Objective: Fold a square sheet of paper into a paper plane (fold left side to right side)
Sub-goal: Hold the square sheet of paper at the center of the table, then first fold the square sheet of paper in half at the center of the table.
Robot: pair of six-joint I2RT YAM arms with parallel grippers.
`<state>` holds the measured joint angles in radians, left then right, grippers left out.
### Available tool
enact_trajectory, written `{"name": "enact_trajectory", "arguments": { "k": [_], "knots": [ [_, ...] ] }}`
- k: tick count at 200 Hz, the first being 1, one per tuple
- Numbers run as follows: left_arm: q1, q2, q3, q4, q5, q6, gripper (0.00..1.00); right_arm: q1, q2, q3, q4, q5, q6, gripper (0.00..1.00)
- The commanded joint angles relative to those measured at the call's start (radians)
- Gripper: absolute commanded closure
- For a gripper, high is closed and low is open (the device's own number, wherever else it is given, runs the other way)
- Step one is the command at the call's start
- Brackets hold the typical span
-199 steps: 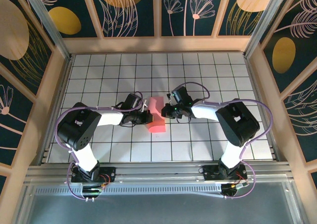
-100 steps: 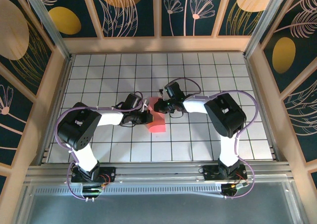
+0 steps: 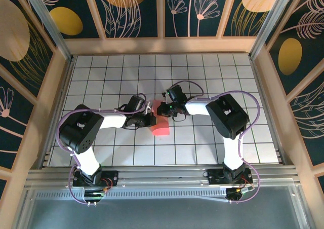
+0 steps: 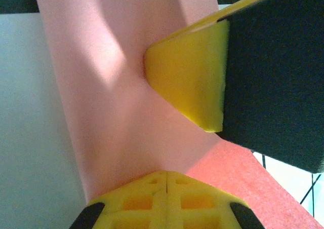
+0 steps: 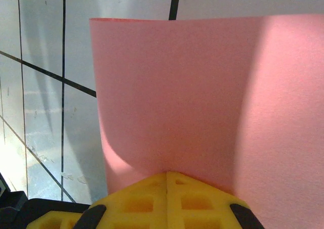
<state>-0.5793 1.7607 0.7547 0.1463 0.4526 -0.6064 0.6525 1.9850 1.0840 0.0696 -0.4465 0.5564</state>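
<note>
The square sheet of paper (image 3: 161, 125) is pink-red and lies folded into a narrow strip on the white tiled table (image 3: 202, 77), mid-table. My left gripper (image 3: 151, 113) comes at it from the left, shut, its tips resting on the paper's left part. My right gripper (image 3: 165, 109) reaches in from the right, shut, with its tips on the strip's upper end. In the left wrist view the shut left gripper (image 4: 166, 174) touches the paper (image 4: 101, 87), and a yellow fingertip (image 4: 187, 77) of the right gripper presses just ahead. In the right wrist view the shut right gripper (image 5: 167, 174) sits on the curved paper (image 5: 192, 97).
Wooden walls (image 3: 50, 87) with dark patterned panels enclose the table on three sides. A metal rail (image 3: 162, 176) with both arm bases runs along the near edge. The two grippers sit very close together over the paper.
My right gripper has swung left onto the paper's upper end and then settled. The left arm and the paper have stayed in place.
</note>
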Motion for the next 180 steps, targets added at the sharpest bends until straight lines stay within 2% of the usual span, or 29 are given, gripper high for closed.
{"name": "enact_trajectory", "arguments": {
  "k": [1,64,180],
  "knots": [
    [-0.013,-0.001,-0.044,-0.051,-0.023,0.004,0.99,-0.019,0.033,-0.021,-0.085,0.091,0.010,1.00],
    [-0.045,-0.106,-0.146,-0.070,0.000,-0.017,0.99,-0.044,0.041,-0.034,-0.116,0.123,0.005,1.00],
    [-0.117,-0.197,-0.279,-0.105,0.006,-0.050,0.99,-0.047,0.041,-0.031,-0.129,0.124,-0.006,1.00]
  ]
}}
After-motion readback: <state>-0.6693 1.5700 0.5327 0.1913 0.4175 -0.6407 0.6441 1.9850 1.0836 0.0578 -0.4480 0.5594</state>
